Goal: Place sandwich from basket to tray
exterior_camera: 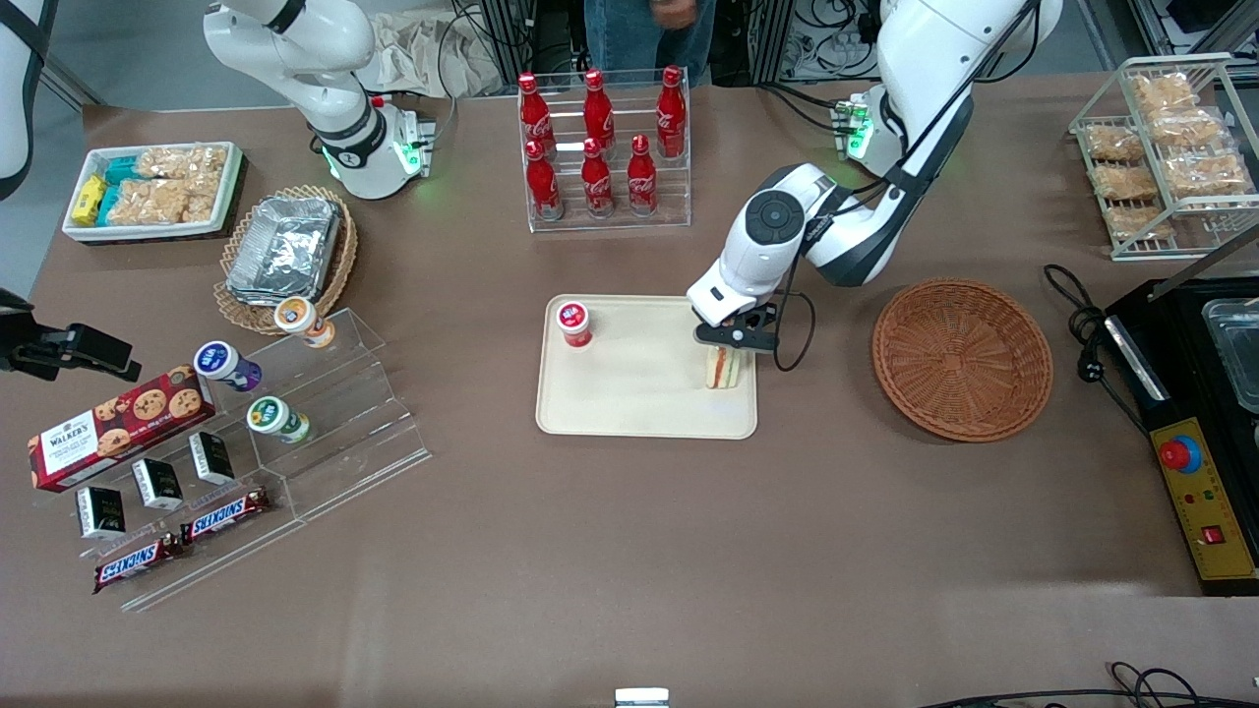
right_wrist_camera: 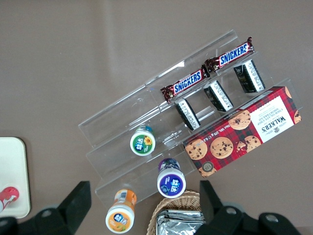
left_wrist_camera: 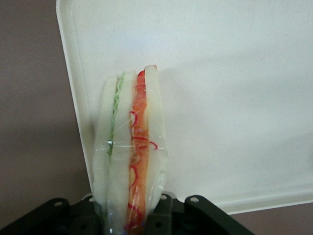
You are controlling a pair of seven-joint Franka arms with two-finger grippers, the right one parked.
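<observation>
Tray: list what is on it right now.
On the tray: a red-lidded cup standing farther from the front camera, and the sandwich on edge near the basket-side rim, the gripper shut on it. The patch under the sandwich is hidden.

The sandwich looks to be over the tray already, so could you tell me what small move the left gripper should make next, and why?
Probably lower a touch if needed and open the fingers. The gripper is shut on the sandwich, holding it upright on edge over the tray, near the rim that faces the basket, which lies empty. Releasing there, clear of the red-lidded cup, should complete the placing.
</observation>
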